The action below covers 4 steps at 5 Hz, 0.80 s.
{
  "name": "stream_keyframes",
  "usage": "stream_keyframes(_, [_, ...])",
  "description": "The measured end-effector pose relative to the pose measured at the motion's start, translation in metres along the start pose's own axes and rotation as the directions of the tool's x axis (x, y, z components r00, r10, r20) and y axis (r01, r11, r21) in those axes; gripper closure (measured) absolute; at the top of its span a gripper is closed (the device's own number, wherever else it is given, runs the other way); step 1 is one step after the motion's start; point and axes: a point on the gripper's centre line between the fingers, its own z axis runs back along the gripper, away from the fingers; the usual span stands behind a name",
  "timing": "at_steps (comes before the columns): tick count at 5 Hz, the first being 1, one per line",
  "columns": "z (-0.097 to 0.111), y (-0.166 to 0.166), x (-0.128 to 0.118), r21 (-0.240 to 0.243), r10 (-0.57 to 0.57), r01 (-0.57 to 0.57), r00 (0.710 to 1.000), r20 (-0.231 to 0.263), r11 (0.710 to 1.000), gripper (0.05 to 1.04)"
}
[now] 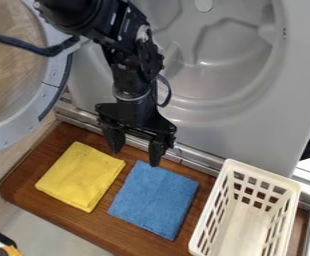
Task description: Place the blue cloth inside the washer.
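The black gripper [136, 151] hangs over the back part of the wooden board, its two fingers spread apart with nothing between them. Just in front of it, slightly to the right, the folded blue cloth [153, 200] lies flat on the board, between a yellow cloth and a white basket. Behind the arm is the washer [234, 65], its round grey opening facing the board.
A folded yellow cloth [81, 176] lies left of the blue one. The white basket [211, 220] stands at the right. The round washer door [51, 75] stands swung out at the upper left. A metal rail [196, 161] runs between board and washer.
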Motion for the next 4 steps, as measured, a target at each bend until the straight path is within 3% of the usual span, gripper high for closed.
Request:
stream_keyframes(1, [-0.004,-0.001,-0.002,-0.004,0.005,-0.005,1.000,-0.014,1.000,0.085])
stream_keyframes(2, [-0.023,-0.006,-0.008,-0.033,-0.007,0.006,1.000,-0.025,0.999,0.085])
stream_keyframes(4, [-0.081,-0.015,-0.010,0.055,0.002,-0.004,0.999,0.039,0.998,0.085])
